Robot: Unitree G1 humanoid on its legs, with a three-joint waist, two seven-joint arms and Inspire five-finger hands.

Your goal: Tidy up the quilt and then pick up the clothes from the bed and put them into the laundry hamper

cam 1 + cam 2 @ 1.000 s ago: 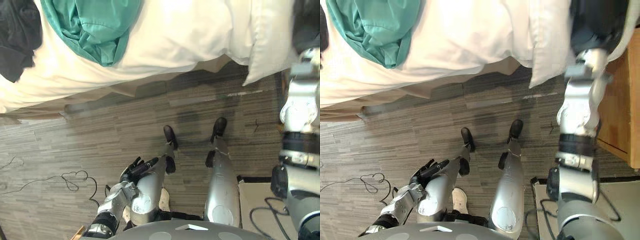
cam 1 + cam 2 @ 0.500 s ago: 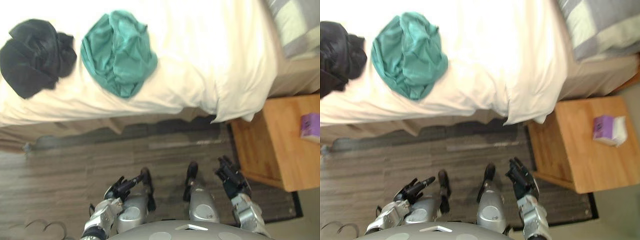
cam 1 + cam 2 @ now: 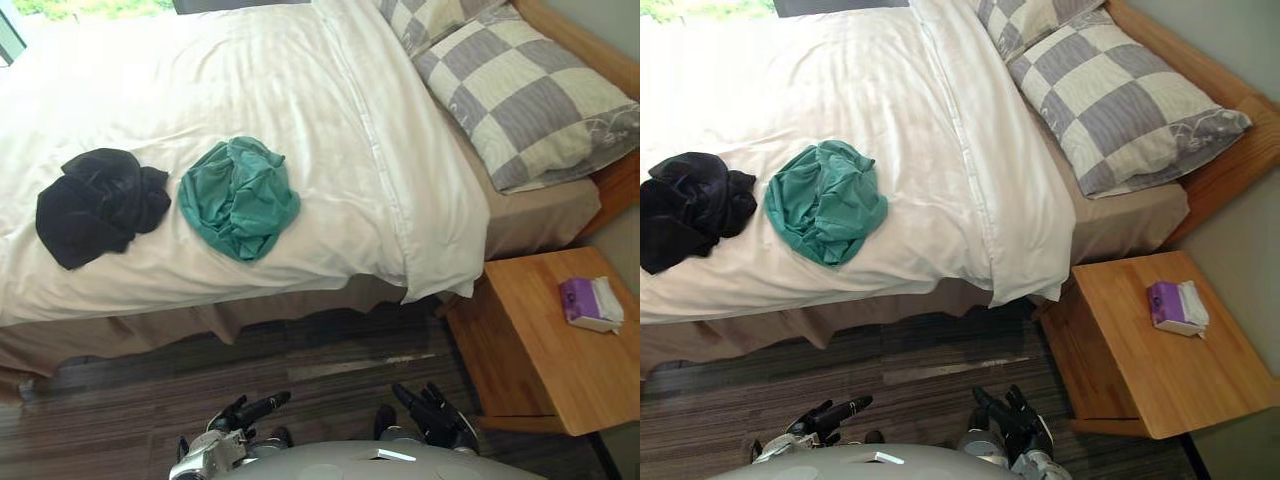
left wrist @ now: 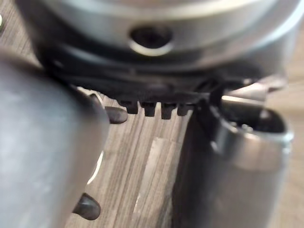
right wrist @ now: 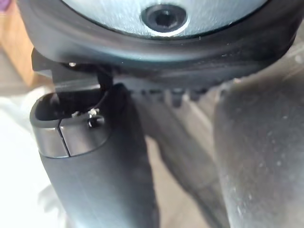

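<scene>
White quilt [image 3: 250, 100] spread over bed [image 3: 540, 215], teal garment [image 3: 240, 197] beside black garment [image 3: 97, 203] on it, left hand [image 3: 234, 420] and right hand [image 3: 438, 420] low over floor [image 3: 330, 350], fingers [image 3: 268, 402] spread, empty.

From my console the left hand [image 3: 245, 412] and right hand [image 3: 432, 414] are dark and slim-fingered on silver-grey wrists, each with a rounded grey housing [image 4: 228, 19], one recessed dark screw [image 5: 164, 16] and a thick black thumb [image 5: 99, 180].

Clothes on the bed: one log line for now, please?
left hand: open | right hand: open | green garment, black garment: on quilt, apart
</scene>
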